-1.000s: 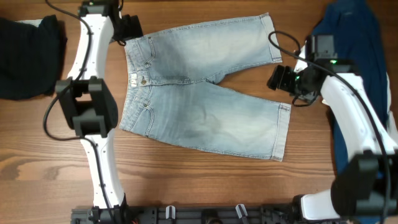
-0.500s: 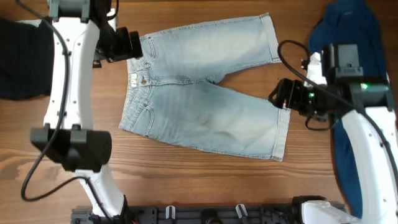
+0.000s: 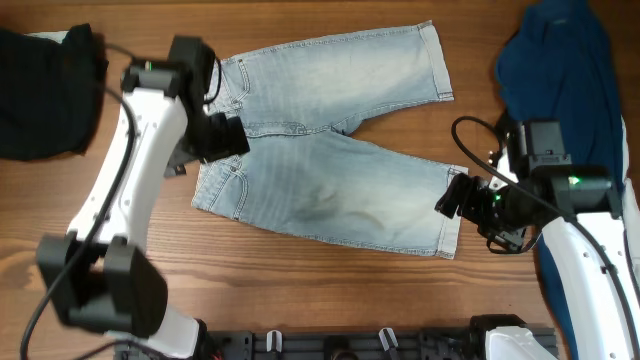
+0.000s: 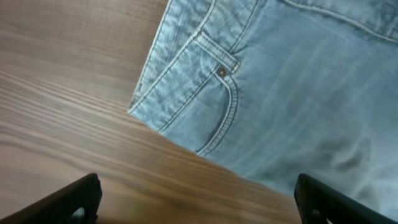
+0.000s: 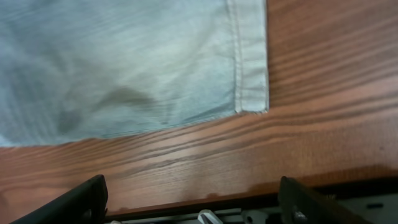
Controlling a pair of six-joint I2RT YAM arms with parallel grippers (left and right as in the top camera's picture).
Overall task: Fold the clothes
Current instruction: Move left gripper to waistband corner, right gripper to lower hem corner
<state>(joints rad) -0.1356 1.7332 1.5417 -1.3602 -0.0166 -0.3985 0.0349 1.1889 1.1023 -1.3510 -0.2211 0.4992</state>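
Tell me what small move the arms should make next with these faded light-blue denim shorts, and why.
Probably lower both grippers and pinch the corners nearest them: the faded light-blue denim shorts lie flat on the wooden table, the open left gripper hovers by the waistband corner, the open right gripper by the leg's hem corner, neither touching cloth.

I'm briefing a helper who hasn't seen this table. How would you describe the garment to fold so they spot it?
On the wooden table, look to the middle. Spread flat there lie the denim shorts, waistband left, leg hems right. They are pale faded blue, unlike the black cloth at the left edge and the dark blue garment at the right.
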